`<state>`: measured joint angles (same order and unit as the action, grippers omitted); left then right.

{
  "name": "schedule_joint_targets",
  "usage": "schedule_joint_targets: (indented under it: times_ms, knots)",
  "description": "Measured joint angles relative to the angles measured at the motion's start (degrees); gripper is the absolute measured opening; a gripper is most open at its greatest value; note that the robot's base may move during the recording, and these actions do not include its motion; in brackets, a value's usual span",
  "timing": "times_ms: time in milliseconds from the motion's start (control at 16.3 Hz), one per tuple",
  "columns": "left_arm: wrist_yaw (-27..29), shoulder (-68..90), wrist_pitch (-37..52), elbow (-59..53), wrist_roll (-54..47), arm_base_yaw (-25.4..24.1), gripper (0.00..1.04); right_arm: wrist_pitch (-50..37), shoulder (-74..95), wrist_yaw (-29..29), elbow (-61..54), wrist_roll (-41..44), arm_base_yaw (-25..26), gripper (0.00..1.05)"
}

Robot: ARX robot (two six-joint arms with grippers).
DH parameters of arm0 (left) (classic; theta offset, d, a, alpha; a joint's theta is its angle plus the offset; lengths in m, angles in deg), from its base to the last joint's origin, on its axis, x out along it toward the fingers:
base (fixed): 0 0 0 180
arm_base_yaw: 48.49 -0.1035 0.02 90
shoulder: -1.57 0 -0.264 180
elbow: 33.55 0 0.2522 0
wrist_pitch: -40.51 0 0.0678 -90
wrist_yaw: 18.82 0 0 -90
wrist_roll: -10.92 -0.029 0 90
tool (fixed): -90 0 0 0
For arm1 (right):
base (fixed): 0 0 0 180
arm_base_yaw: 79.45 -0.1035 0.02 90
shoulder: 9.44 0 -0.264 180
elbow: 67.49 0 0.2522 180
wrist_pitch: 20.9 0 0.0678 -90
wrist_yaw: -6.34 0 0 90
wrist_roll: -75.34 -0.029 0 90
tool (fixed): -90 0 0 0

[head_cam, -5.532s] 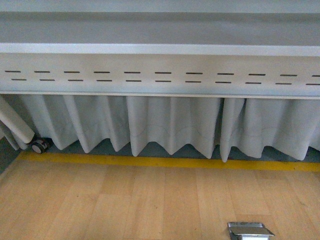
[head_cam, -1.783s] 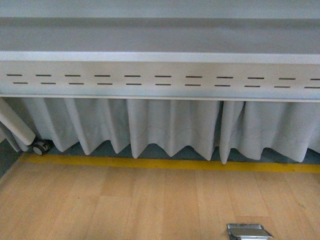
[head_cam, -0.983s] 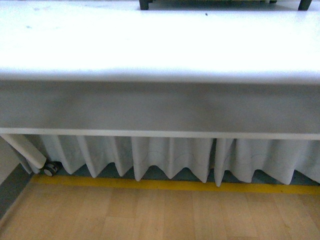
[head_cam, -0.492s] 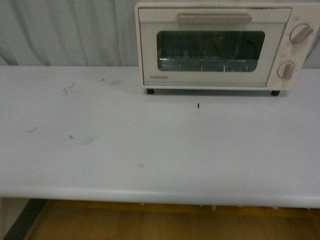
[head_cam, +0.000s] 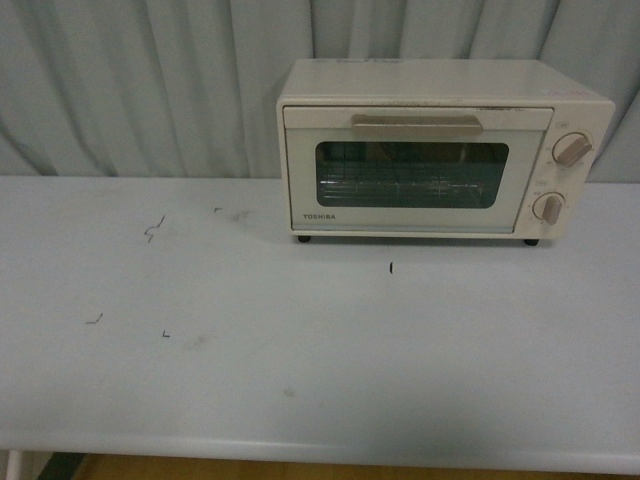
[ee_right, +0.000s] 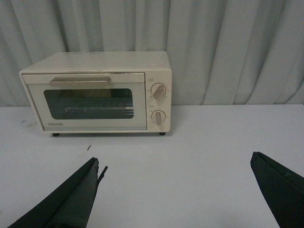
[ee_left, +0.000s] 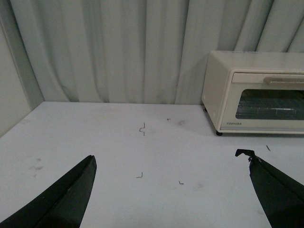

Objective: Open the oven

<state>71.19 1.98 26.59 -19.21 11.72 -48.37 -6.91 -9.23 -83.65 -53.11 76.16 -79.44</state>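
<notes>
Cream-white, the oven [head_cam: 440, 150] sits at the back right of the table [head_cam: 200, 380], door shut, with its beige handle [head_cam: 415, 124] across the door's top. The left gripper [ee_left: 166, 156] and right gripper [ee_right: 175, 159] both hang spread wide and empty, well short of it. Approach is the step in hand. Next, one gripper must reach the handle, close on it and pull, probably downward, though no hinge shows clearly.

Closed oven [ee_right: 97, 92] on white table [ee_right: 213, 135] (curtain [ee_right: 228, 52] behind), right pincer [ee_right: 174, 159] agape before it.
</notes>
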Motion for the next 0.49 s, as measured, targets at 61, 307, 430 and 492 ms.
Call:
schedule_joint_targets:
  times_ms: [61, 307, 430, 492]
  knots:
    - [0.0, 0.0, 0.0, 0.0, 0.0, 0.0, 0.98, 0.0, 0.0, 0.0, 0.0, 0.0, 0.0, 0.98]
    - [0.0, 0.0, 0.0, 0.0, 0.0, 0.0, 0.98, 0.0, 0.0, 0.0, 0.0, 0.0, 0.0, 0.98]
    - [0.0, 0.0, 0.0, 0.0, 0.0, 0.0, 0.98, 0.0, 0.0, 0.0, 0.0, 0.0, 0.0, 0.98]
    - [0.0, 0.0, 0.0, 0.0, 0.0, 0.0, 0.98, 0.0, 0.0, 0.0, 0.0, 0.0, 0.0, 0.98]
